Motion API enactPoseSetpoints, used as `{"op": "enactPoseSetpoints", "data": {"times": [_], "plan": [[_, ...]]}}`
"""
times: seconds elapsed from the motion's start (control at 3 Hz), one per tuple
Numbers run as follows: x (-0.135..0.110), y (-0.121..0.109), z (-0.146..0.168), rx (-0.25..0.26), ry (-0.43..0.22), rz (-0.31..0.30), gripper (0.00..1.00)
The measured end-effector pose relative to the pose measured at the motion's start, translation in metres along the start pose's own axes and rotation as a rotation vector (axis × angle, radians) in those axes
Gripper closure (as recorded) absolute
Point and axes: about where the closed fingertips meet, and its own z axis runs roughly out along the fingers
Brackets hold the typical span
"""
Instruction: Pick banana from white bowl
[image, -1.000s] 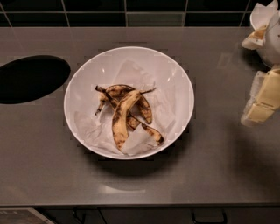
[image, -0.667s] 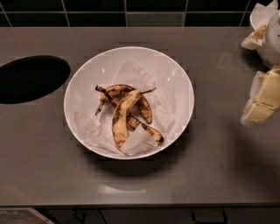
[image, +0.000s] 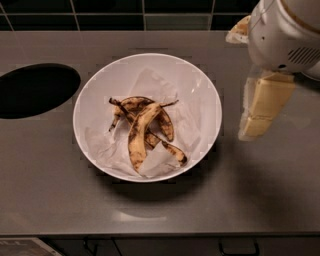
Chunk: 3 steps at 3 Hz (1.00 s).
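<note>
The banana (image: 142, 131), a limp yellow peel with heavy brown-black spots and splayed strips, lies in the middle of the white bowl (image: 205, 90) on crumpled white paper. The wide, shallow bowl sits at the centre of the grey counter. My gripper (image: 256, 122) hangs at the right, just off the bowl's right rim and above the counter, with its pale beige fingers pointing down. The white arm body (image: 285, 32) above it fills the top right corner. The gripper holds nothing that I can see.
A dark oval hole (image: 35, 90) is cut into the counter left of the bowl. A black tiled wall runs along the back. The counter's front edge (image: 160, 234) is near the bottom. My gripper's other beige finger shows at the arm's left.
My arm and gripper have moved left, closer to the bowl's right rim. The banana and bowl have not moved.
</note>
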Motion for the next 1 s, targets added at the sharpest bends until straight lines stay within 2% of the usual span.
{"op": "enactPoseSetpoints", "data": {"times": [0.33, 0.67, 1.0], "plan": [[0.000, 0.000, 0.000, 0.000, 0.000, -0.001, 0.00], [-0.012, -0.002, -0.004, 0.021, -0.008, -0.029, 0.00], [-0.041, -0.004, 0.003, 0.015, -0.035, -0.154, 0.00]]}}
